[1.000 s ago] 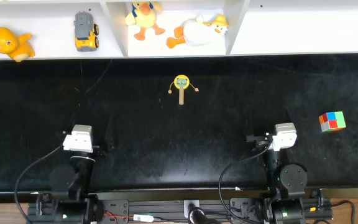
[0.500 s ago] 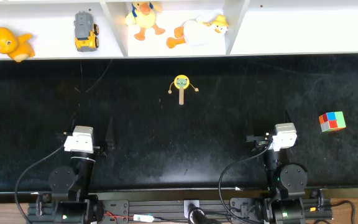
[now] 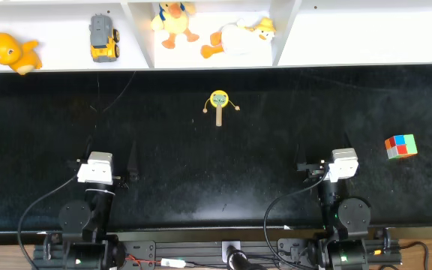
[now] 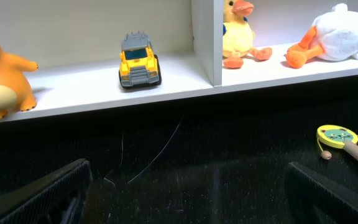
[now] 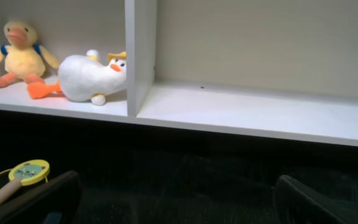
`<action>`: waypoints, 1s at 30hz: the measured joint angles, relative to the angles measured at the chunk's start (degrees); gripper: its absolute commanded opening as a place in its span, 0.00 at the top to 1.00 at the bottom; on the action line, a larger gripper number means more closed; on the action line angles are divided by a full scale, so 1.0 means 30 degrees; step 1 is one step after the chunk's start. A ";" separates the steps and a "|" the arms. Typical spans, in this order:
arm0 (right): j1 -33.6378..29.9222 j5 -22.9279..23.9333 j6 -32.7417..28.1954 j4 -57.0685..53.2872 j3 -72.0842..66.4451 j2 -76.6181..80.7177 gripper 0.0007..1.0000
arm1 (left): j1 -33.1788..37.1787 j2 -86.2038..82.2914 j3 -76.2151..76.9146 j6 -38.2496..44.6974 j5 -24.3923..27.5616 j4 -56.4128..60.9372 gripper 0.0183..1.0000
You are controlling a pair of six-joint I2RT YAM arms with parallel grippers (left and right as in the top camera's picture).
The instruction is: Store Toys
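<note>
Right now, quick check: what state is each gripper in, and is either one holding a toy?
Left gripper: open, holding nothing.
Right gripper: open, holding nothing.

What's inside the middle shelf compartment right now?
The middle compartment holds two plush toys: a yellow duck sitting upright and a white duck lying on its side next to the right divider. The white duck's body hides the floor behind it.
</note>
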 measured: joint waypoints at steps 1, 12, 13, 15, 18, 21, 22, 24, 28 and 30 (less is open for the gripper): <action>0.0007 0.0102 -0.0073 -0.0007 0.0000 0.0000 0.00 | 0.0000 0.0000 0.0000 0.0000 0.0000 0.0000 0.00; 0.2091 0.3861 0.5537 -0.5865 0.8612 1.2101 0.00 | 0.0000 -0.0015 0.0000 -0.0007 0.0000 0.0007 0.00; 0.2295 0.4051 0.6149 -0.7191 1.0098 1.3391 0.00 | 0.0000 -0.0007 0.0000 -0.0007 0.0007 0.0007 0.00; 0.2820 0.4328 0.7402 -0.9537 1.2917 1.6174 0.00 | 0.0000 -0.0051 0.0000 -0.0007 0.0007 0.0000 0.00; 0.4393 0.4641 0.9471 -1.3245 1.7223 2.0779 0.00 | 0.0000 -0.0051 0.0000 -0.0007 0.0000 0.0000 0.00; 0.6615 0.4765 1.0724 -1.4360 2.0065 2.4676 0.00 | 0.0000 -0.0051 0.0000 -0.0007 0.0000 0.0000 0.00; 0.7249 0.4772 1.1147 -1.4375 2.0546 2.5558 0.00 | 0.0000 -0.0051 0.0000 -0.0007 0.0000 -0.0007 0.00; 0.8335 0.4801 1.2276 -1.4345 2.1391 2.7234 0.00 | 0.0000 -0.0051 0.0000 -0.0007 0.0007 0.0000 0.00; 1.0061 0.4779 1.5460 -1.4338 2.2695 3.0520 0.00 | 0.0000 -0.0051 0.0000 -0.0007 0.0000 0.0000 0.00; 1.0688 0.4779 1.6568 -1.4061 2.3212 3.2006 0.00 | 0.0000 -0.0051 0.0000 -0.0007 0.0000 0.0000 0.00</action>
